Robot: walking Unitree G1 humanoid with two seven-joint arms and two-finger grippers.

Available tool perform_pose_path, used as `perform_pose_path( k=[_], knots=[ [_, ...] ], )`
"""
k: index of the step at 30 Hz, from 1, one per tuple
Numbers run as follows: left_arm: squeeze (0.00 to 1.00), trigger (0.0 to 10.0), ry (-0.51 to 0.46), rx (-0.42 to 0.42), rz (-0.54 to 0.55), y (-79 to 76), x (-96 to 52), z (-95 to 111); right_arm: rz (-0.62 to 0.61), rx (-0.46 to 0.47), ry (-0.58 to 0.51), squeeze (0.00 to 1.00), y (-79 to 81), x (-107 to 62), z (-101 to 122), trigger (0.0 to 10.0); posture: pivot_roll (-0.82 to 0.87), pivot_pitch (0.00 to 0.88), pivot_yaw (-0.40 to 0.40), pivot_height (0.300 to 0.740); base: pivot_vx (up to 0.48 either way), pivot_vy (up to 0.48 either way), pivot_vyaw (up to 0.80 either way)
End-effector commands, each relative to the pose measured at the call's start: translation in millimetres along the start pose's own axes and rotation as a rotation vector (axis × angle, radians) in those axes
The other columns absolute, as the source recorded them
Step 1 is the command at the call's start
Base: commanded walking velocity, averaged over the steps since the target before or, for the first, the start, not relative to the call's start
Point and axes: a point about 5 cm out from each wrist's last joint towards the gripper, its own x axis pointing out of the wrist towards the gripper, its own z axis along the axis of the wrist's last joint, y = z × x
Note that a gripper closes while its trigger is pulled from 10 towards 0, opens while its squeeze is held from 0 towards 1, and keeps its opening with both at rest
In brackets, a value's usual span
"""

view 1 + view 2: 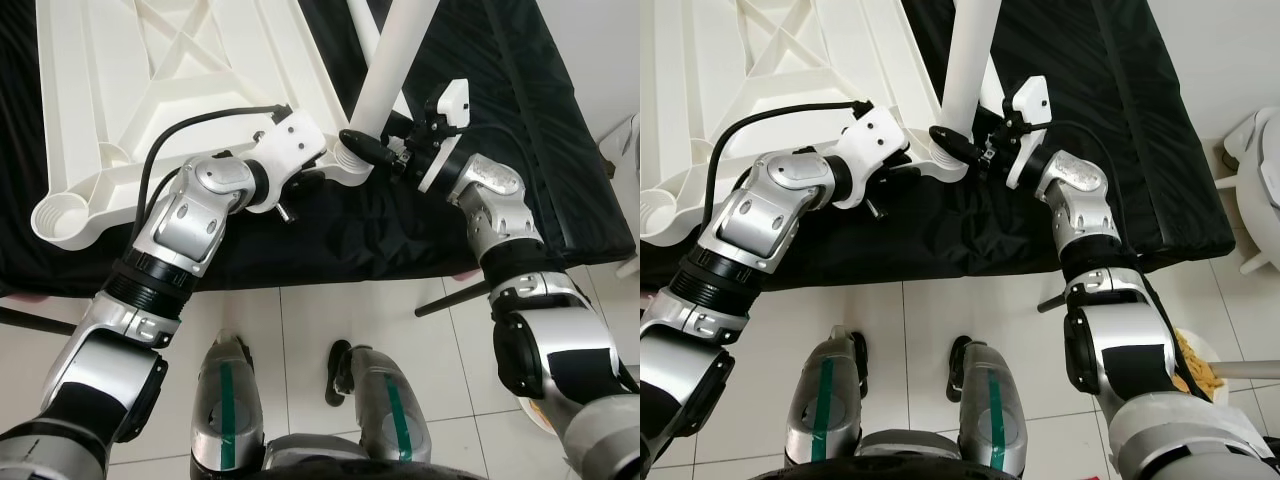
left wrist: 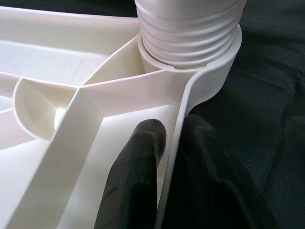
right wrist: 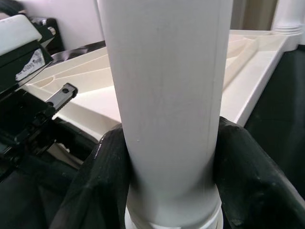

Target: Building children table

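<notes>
The white plastic tabletop [image 1: 120, 90] lies upside down on a black-covered surface [image 1: 500, 70]. A white table leg [image 1: 395, 60] stands tilted in the tabletop's near right corner socket [image 2: 209, 71], its threaded end [image 2: 188, 28] seated in the ring. My left gripper [image 2: 174, 143] is shut on the tabletop's rim just beside that socket, one finger on each side of the thin wall. My right gripper [image 3: 171, 138] is shut on the leg [image 3: 167, 71] just above the socket, its black fingers [image 1: 362, 143] wrapping the tube.
An empty socket [image 1: 60, 215] sits at the tabletop's near left corner. A second white leg [image 1: 362, 25] stands behind the held one. A black rod [image 1: 455, 297] sticks out under the surface's front edge. White furniture [image 1: 1255, 170] stands right on the tiled floor [image 1: 300, 330].
</notes>
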Motion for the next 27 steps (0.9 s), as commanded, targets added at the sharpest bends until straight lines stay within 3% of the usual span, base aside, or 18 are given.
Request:
perform_pose_path(
  k=[1, 16, 17, 18, 19, 23, 24, 27],
  knots=[
    [0.0, 10.0, -0.027, 0.038, 0.057, 4.2, -3.1, 8.3, -0.028, 0.038, -0.001, 0.0, 2.8, -3.3, -5.6, 10.0, 0.05, 0.073, -0.054, 0.74, 0.0, 0.0, 0.0],
    [0.0, 10.0, -0.006, 0.019, 0.047, 1.0, -1.9, 4.3, -0.199, 0.037, -0.026, 0.0, 27.5, 7.1, -5.8, 10.0, 0.04, 0.085, -0.057, 0.74, 0.0, 0.0, 0.0],
    [0.56, 10.0, -0.007, 0.011, 0.049, 1.1, -1.9, 4.2, -0.219, 0.036, -0.029, 0.0, 29.1, 7.6, -6.1, 10.0, 0.04, 0.086, -0.058, 0.74, 0.0, 0.0, 0.0],
    [0.56, 10.0, -0.007, 0.011, 0.049, 1.1, -1.9, 4.2, -0.219, 0.036, -0.029, 0.0, 29.1, 7.6, -6.1, 10.0, 0.04, 0.086, -0.058, 0.74, 0.0, 0.0, 0.0],
    [1.0, 10.0, -0.011, -0.003, 0.045, 0.8, -1.9, 4.0, -0.239, 0.035, -0.03, 0.0, 30.7, 8.0, -6.7, 10.0, 0.04, 0.087, -0.058, 0.74, 0.0, 0.0, 0.0],
    [1.0, 10.0, -0.022, -0.011, 0.026, -1.3, -2.9, 4.8, -0.284, 0.041, -0.035, 0.0, 35.2, 8.5, -7.2, 10.0, 0.04, 0.088, -0.059, 0.74, 0.0, 0.0, 0.0],
    [0.2, 10.0, -0.021, -0.007, 0.024, -1.7, -3.1, 5.0, -0.297, 0.043, -0.034, 0.0, 36.5, 8.5, -6.6, 10.0, 0.04, 0.088, -0.059, 0.74, 0.0, 0.0, 0.0],
    [0.2, 10.0, -0.014, 0.006, 0.016, -2.7, -2.5, 3.9, -0.338, 0.051, -0.044, 0.0, 38.1, 9.4, -5.1, 10.0, 0.04, 0.089, -0.059, 0.74, 0.0, 0.0, 0.0]
  ],
)
